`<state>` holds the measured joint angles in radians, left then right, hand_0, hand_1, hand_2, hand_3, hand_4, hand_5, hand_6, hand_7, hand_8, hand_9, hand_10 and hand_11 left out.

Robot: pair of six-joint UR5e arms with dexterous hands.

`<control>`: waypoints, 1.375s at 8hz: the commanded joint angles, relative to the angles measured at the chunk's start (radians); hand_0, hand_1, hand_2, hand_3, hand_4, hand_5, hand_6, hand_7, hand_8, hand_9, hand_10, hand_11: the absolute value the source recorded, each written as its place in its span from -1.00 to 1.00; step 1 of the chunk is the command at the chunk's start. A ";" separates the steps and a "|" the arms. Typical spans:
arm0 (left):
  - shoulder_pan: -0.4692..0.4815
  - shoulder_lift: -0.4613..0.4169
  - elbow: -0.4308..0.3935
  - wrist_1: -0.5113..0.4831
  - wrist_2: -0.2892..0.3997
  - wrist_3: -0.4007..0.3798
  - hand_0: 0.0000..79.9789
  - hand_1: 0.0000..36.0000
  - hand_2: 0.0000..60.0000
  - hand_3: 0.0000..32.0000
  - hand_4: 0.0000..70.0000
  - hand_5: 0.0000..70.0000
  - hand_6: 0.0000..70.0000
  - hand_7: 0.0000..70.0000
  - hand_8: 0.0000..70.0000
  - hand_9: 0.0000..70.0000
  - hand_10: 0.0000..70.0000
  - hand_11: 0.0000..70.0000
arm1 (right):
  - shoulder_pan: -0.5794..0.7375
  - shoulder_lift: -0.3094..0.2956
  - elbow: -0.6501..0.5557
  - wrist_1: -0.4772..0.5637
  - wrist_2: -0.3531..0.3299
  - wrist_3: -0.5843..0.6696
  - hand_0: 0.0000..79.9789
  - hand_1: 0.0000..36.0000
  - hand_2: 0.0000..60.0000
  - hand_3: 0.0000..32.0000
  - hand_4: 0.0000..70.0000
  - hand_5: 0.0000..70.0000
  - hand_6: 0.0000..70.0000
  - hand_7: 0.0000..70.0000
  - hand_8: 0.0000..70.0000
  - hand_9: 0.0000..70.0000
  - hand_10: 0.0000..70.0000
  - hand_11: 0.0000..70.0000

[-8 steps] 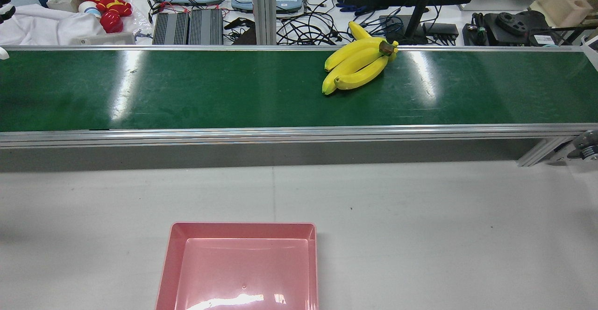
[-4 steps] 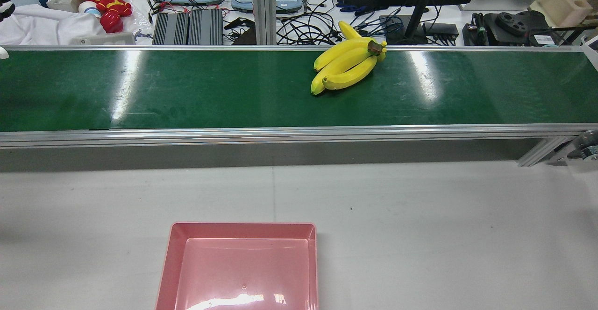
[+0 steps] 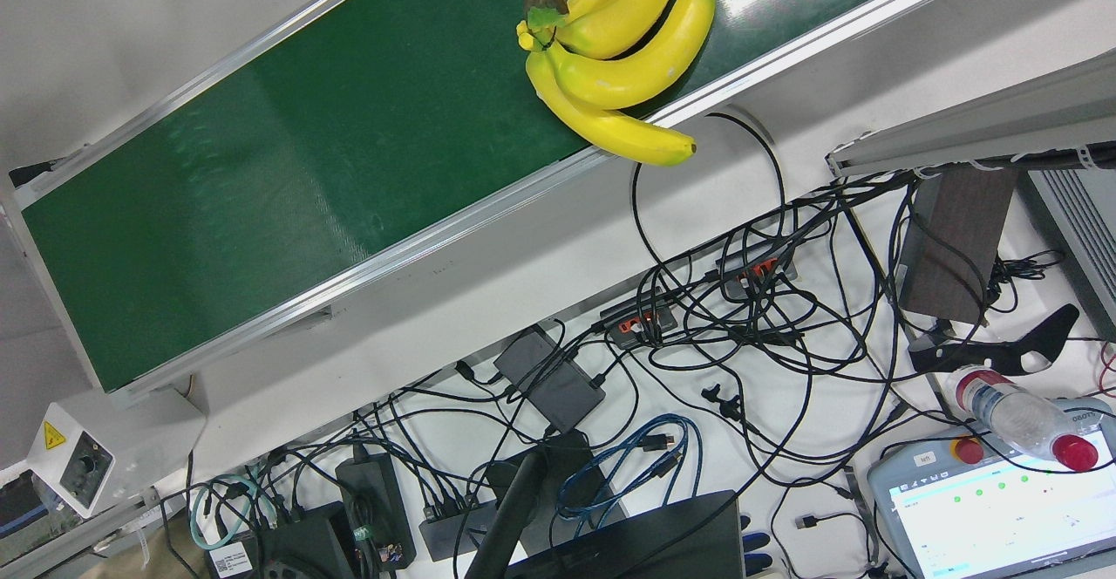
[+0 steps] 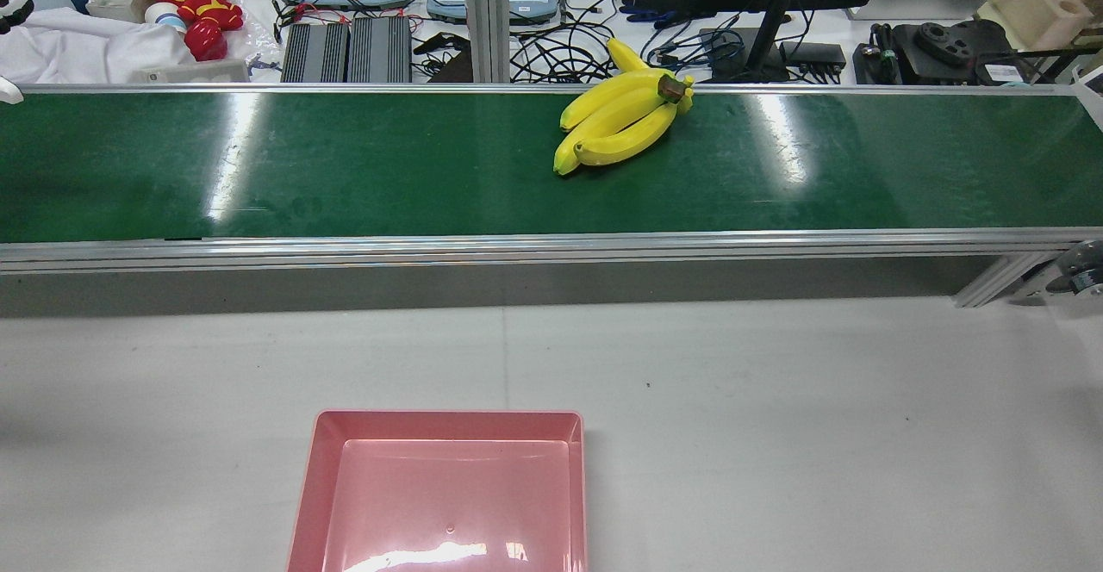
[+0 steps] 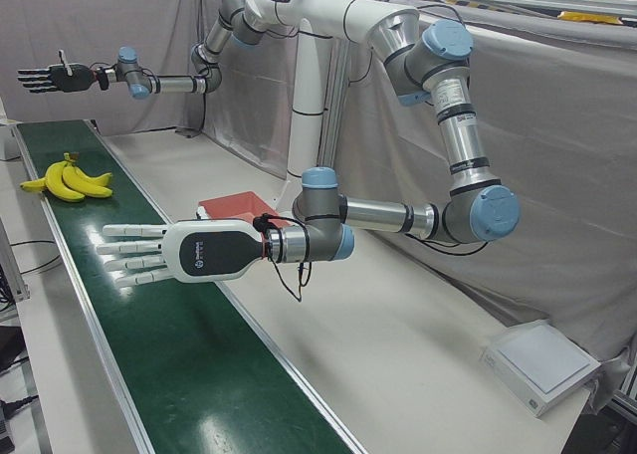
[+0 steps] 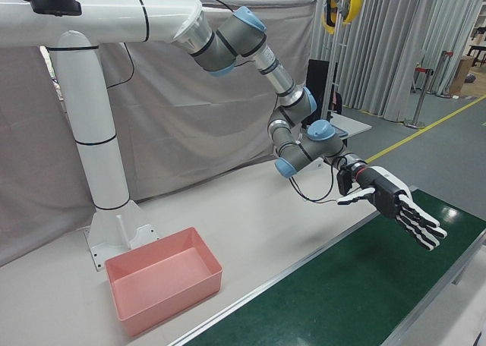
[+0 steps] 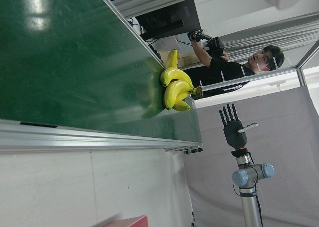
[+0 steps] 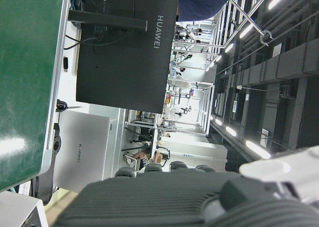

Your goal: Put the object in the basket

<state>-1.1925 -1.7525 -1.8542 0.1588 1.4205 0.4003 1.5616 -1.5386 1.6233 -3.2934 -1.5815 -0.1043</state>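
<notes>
Front view, from above: a bunch of yellow bananas lies on the green conveyor belt, one fruit overhanging the belt's rail on the cable-strewn side; no fingers appear. Rear view: the bananas hug the far rail and have slid along the belt toward the left hand, whose dark fingers just show at the upper left edge, so the belt is delivering the object and no grasp has begun. The pink basket sits empty on the grey tabletop, well to the near side of those fingers. Left-front view: the left hand hovers flat above the belt, fingers spread and holding nothing; the bananas lie well beyond its fingertips, below the right hand, also spread and empty. Open belt lies between. Right-front view: the right hand hangs over bare belt, fingers splayed. Left hand view: the bananas lie ahead at the belt's far edge. Right hand view: belt, two screens and the room beyond, no bananas.
</notes>
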 commanded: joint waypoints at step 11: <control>0.005 0.010 0.001 0.001 -0.006 0.011 0.56 -0.25 -1.00 -0.70 -0.66 -1.00 -1.00 -1.00 -0.96 -0.89 -1.00 -0.95 | 0.000 0.000 0.003 0.000 0.000 0.000 -1.00 -1.00 -1.00 -1.00 -1.00 -1.00 -1.00 -1.00 -1.00 -1.00 -1.00 -1.00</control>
<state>-1.1874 -1.7431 -1.8552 0.1615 1.4165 0.4106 1.5616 -1.5386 1.6255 -3.2935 -1.5815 -0.1037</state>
